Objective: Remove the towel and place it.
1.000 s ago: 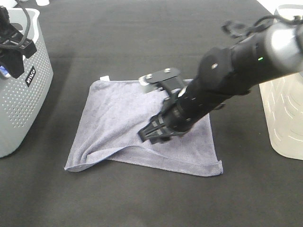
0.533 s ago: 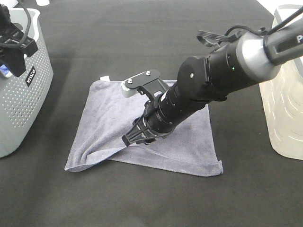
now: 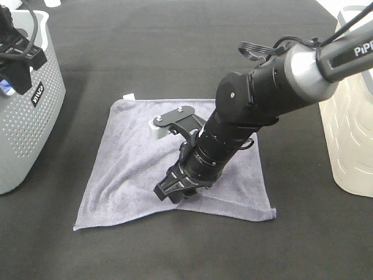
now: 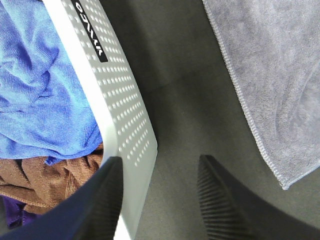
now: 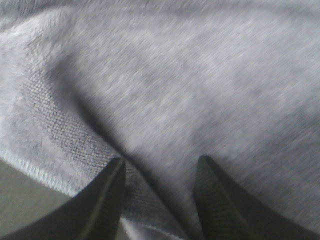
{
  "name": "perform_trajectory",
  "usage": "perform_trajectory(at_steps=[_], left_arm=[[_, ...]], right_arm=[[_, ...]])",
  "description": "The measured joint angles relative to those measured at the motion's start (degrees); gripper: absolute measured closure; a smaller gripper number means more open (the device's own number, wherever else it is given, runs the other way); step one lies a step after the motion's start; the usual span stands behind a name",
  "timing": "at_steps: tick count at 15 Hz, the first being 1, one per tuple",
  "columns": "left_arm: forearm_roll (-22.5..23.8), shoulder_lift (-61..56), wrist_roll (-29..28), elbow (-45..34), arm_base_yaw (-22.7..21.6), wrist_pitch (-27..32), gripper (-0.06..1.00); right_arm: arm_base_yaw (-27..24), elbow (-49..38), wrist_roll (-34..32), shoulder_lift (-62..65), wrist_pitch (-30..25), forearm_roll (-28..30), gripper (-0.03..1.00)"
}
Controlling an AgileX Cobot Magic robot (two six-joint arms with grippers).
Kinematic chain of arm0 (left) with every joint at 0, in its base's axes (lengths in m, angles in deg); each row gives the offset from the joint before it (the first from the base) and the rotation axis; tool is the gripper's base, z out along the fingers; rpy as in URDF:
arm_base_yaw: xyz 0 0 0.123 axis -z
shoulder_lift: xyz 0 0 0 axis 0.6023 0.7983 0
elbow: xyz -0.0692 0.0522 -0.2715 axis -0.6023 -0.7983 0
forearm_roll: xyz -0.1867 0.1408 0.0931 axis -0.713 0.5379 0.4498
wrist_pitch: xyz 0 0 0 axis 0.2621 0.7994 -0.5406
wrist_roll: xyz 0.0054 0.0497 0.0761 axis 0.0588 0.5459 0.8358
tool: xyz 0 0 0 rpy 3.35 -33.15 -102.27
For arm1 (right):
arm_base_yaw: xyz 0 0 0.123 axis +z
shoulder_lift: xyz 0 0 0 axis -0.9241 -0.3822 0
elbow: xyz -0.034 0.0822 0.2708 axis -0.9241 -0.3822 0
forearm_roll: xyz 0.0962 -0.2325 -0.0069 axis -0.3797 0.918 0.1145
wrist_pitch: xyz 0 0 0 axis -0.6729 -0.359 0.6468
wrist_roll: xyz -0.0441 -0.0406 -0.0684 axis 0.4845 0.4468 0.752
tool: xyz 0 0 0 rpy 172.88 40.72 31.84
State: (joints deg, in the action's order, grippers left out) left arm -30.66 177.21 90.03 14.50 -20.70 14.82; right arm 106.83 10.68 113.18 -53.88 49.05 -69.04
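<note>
The grey-lavender towel [image 3: 137, 157] lies spread flat on the black table, its white tag [image 3: 128, 96] at the far left corner. My right gripper [image 3: 178, 192] points down onto the towel's front middle, touching it. In the right wrist view its fingers [image 5: 102, 200] stand apart on the towel [image 5: 165, 80], a low crease running between them, and no cloth is pinched, so the right gripper [image 5: 159, 162] is open. My left gripper [image 3: 13, 79] hangs over the basket at the far left. It is open and empty [image 4: 160, 172], its fingers either side of the basket wall [image 4: 122, 130], with the towel's edge [image 4: 280, 75] off to one side.
A grey perforated basket [image 3: 29, 116] stands at the left edge, holding a bright blue cloth [image 4: 40, 90] and a brown cloth [image 4: 45, 175]. A white ribbed container [image 3: 352, 134] stands at the right edge. The black table [image 3: 175, 41] runs all round the towel.
My right gripper swung left, then toward the front edge of the towel. The raised fold at the towel's front left has flattened and that corner now lies further out. The left arm has not moved.
</note>
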Motion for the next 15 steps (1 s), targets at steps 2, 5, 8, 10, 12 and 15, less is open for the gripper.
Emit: perform_trajectory(at_steps=[2, 5, 8, 10, 12, 15], left_arm=[[0.0, 0.0, 0.0, 0.0, 0.0, -0.1, 0.51], [0.0, 0.0, 0.0, 0.0, 0.0, -0.1, 0.51], [0.0, 0.0, 0.0, 0.0, 0.0, -0.1, 0.51], [0.1, 0.0, 0.0, 0.0, 0.0, -0.1, 0.51], [0.1, 0.0, 0.0, 0.0, 0.0, -0.1, 0.51], [0.2, 0.0, 0.0, 0.0, 0.0, -0.1, 0.51]], right_arm=[[0.0, 0.0, 0.0, 0.4, -4.4, 0.0, 0.56], [0.0, 0.0, 0.0, 0.7, -7.5, 0.1, 0.58], [0.0, -0.1, -0.1, 1.2, -13.3, 1.1, 0.58], [0.0, -0.1, -0.1, 1.3, -18.7, 1.5, 0.58], [0.0, -0.5, -0.1, 2.5, -23.6, 1.3, 0.58], [0.0, -0.5, 0.3, 6.7, -28.5, 1.4, 0.58]])
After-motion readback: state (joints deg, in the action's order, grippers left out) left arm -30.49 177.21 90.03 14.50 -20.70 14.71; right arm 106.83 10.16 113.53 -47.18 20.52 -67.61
